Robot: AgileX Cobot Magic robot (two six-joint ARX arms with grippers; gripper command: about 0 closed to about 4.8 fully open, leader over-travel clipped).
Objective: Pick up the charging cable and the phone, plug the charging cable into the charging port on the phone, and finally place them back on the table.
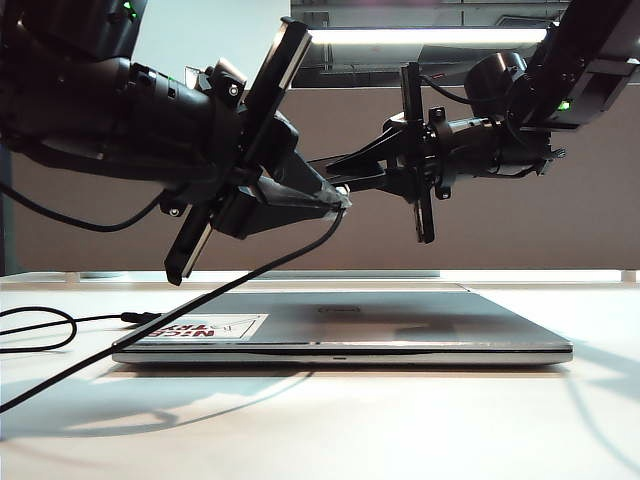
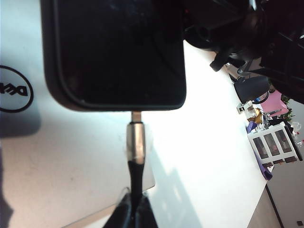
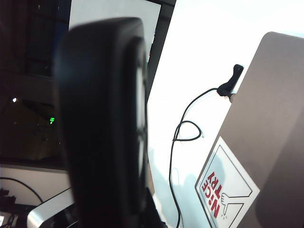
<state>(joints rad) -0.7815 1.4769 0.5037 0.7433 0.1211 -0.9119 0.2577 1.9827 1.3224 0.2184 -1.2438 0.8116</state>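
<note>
light: bright strip overhead, my arms backlit dark | shadows: soft on table (image 1: 420, 430) | blur: phone (image 3: 102, 123) near my right wrist

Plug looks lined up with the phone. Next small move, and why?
Probably ease the left gripper straight toward the phone, which the right gripper holds above the laptop. The cable plug sits in line with the charging port on the short edge, but a sliver of its metal tip shows, so it seems not fully seated.
</note>
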